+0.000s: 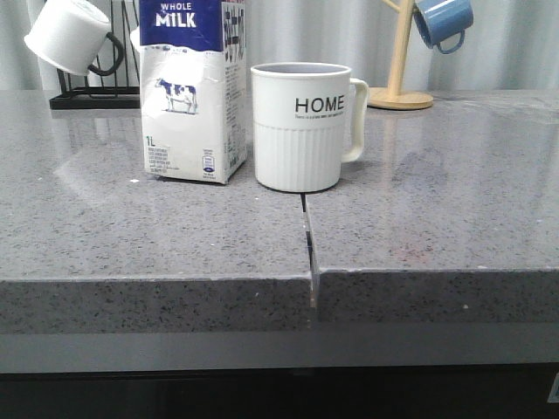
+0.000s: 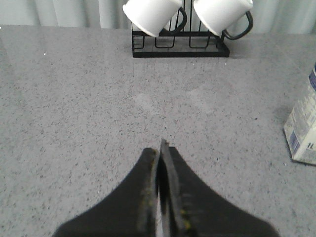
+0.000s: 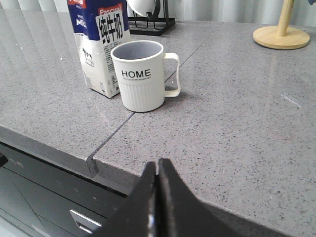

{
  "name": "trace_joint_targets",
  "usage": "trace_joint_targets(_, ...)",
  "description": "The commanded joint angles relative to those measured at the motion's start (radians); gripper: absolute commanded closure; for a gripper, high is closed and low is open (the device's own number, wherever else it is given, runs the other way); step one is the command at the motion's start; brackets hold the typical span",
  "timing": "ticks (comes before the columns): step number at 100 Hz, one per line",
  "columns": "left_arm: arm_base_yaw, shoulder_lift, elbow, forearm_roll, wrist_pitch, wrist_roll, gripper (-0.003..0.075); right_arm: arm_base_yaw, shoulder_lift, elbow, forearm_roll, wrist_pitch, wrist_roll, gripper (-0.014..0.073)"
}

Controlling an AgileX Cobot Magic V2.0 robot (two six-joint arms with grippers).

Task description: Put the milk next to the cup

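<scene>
Grey speckled stone counter (image 1: 454, 201), split by a seam running near to far, pale ribbed wall behind. Far left: black wire rack (image 2: 180, 47) carrying white mugs with black handles (image 2: 150, 14). Far right: pale wooden mug tree (image 1: 399, 70) with a blue mug (image 1: 444, 22) hung on it.

Tall white milk carton with dark blue "WHOLE MILK" top (image 1: 194, 96) standing upright, long axis vertical, just left of the large white ceramic "HOME" mug with ribbed lower half (image 1: 301, 127). Carton and mug just beside each other with a narrow gap, handle pointing right, away from the carton. Judged from this layout, placement looks already made, with nothing left but to keep clear.

Left gripper (image 2: 162, 148) black, jaws pressed together, holding nothing, well above bare counter; carton (image 2: 302, 128) off to its right and a little farther, well apart. Right gripper (image 3: 158, 168) likewise closed and empty, at the near counter edge; carton (image 3: 101, 49) and mug (image 3: 142, 74) farther away and to its left. Mug between carton and right gripper, so left arm has the freer approach to the carton. Neither gripper touching either object.
</scene>
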Motion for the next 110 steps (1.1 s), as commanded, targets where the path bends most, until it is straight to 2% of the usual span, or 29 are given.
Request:
trace_joint_targets(1, 0.004, -0.07, 0.011, 0.016, -0.038, -0.013, 0.0741, -0.002, 0.011, -0.024, -0.005, -0.075, -0.006, 0.0599)
trace_joint_targets(32, 0.004, -0.376, 0.142, 0.03, 0.004, -0.013, 0.0741, -0.002, 0.011, -0.024, -0.005, -0.075, -0.006, 0.0599)
trace_joint_targets(57, 0.004, -0.538, 0.236, 0.1, 0.041, -0.01, 0.0741, -0.002, 0.011, -0.024, -0.005, -0.075, -0.006, 0.0599)
trace_joint_targets(65, 0.004, -0.53, 0.261, 0.105, 0.035, -0.01, 0.0741, -0.002, 0.013, -0.024, -0.005, -0.075, -0.006, 0.0599)
trace_joint_targets(73, 0.004, -0.536, 0.316, 0.097, -0.018, -0.01, 0.0741, -0.002, 0.013, -0.024, -0.005, -0.075, -0.006, 0.0599)
trace_joint_targets(86, 0.004, -0.536, 0.459, 0.097, -0.257, -0.01, 0.0741, -0.002, 0.013, -0.024, -0.005, -0.075, -0.006, 0.0599)
trace_joint_targets(91, 0.004, -0.536, 0.507, 0.085, -0.306, -0.01, 0.0741, -0.002, 0.013, -0.024, -0.005, -0.075, -0.006, 0.0599)
trace_joint_targets(99, 0.004, -0.536, 0.505, 0.064, -0.223, -0.01, 0.0741, -0.002, 0.013, -0.024, -0.005, -0.075, -0.006, 0.0599)
trace_joint_targets(110, 0.004, -0.536, 0.507, 0.064, -0.231, -0.01, 0.0741, -0.002, 0.013, -0.024, -0.005, -0.075, -0.006, 0.0599)
